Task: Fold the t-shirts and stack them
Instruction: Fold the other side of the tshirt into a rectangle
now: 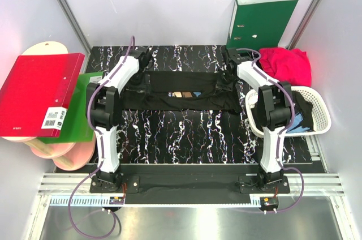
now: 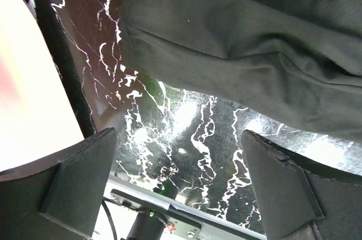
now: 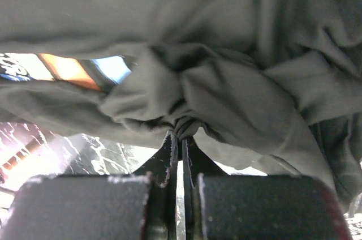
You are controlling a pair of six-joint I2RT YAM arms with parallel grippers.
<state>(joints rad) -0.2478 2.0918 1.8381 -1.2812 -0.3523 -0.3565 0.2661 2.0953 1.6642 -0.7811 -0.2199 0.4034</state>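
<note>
A black t-shirt (image 1: 181, 94), folded into a long strip with its tan, white and blue print (image 1: 184, 94) showing, lies across the marbled table. My right gripper (image 3: 182, 132) is shut on a bunched fold of this black t-shirt (image 3: 226, 36) at its right end (image 1: 228, 81). My left gripper (image 2: 181, 183) stands wide open over bare table beside the shirt's left end (image 2: 237, 42), holding nothing. A crimson-pink t-shirt (image 1: 288, 64) lies crumpled at the back right. Another black tee (image 1: 300, 112) sits in the basket.
A white lattice basket (image 1: 322, 101) stands at the right edge. An upright green binder (image 1: 260, 22) leans on the back wall. A red binder (image 1: 37, 93) lies on a green one (image 1: 85, 110) at the left, over round boards (image 1: 68, 155).
</note>
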